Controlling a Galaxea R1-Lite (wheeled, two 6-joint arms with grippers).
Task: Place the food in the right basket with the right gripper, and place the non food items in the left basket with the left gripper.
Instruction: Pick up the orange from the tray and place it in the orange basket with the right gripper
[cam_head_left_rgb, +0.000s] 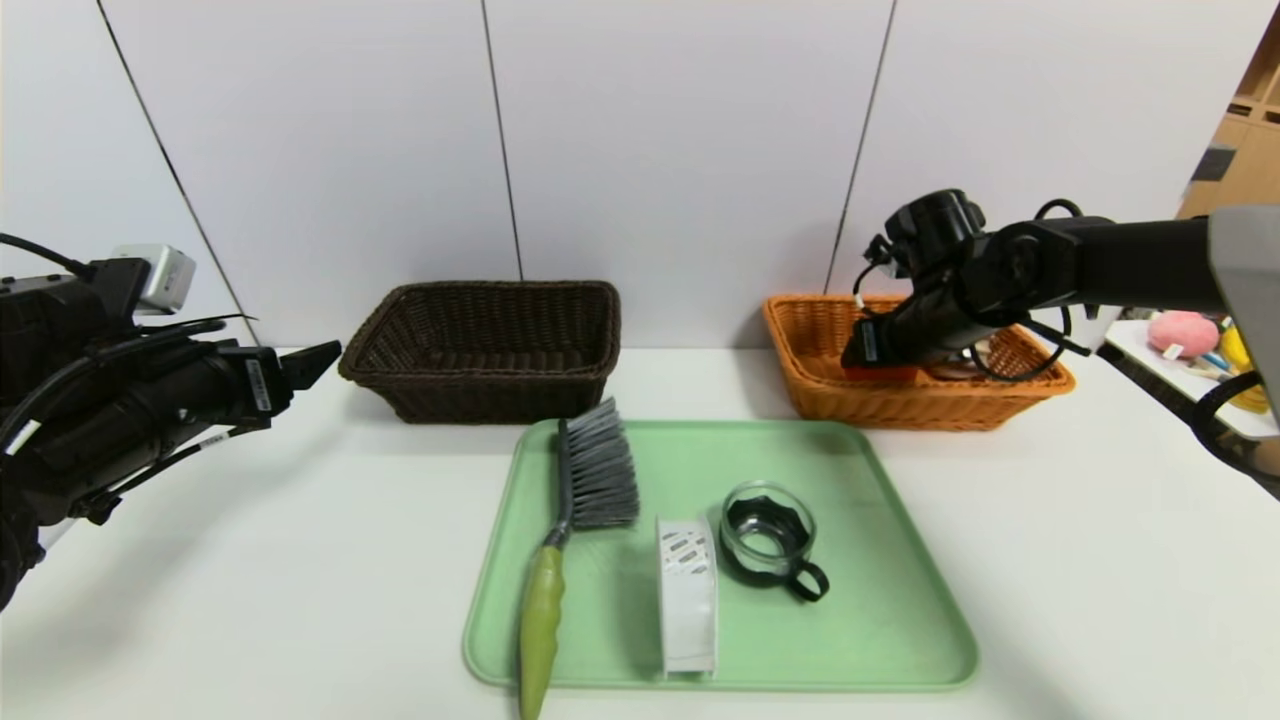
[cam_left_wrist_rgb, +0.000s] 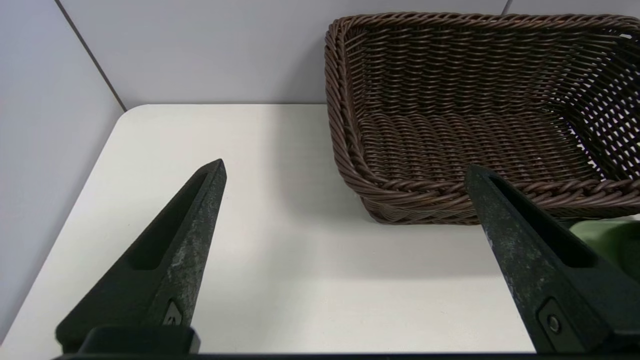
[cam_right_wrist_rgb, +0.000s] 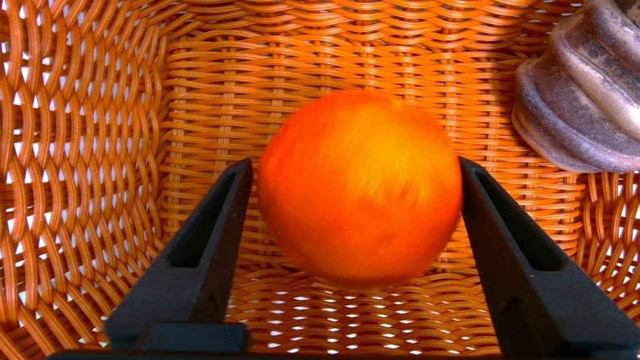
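My right gripper hangs inside the orange-tan right basket, open. The round orange fruit is loose and blurred between its fingers, just above the wicker floor. The striped ridged roll lies in the same basket beside it. On the green tray lie the green-handled brush, the white spool with barcode stickers and the clear cup with black rim. My left gripper hovers open above the table, left of the dark brown left basket, which holds nothing.
Both baskets stand against the white panel wall behind the tray. A side table with a pink object and yellow items sits at the far right. The white table's left edge and rounded back corner lie near my left gripper.
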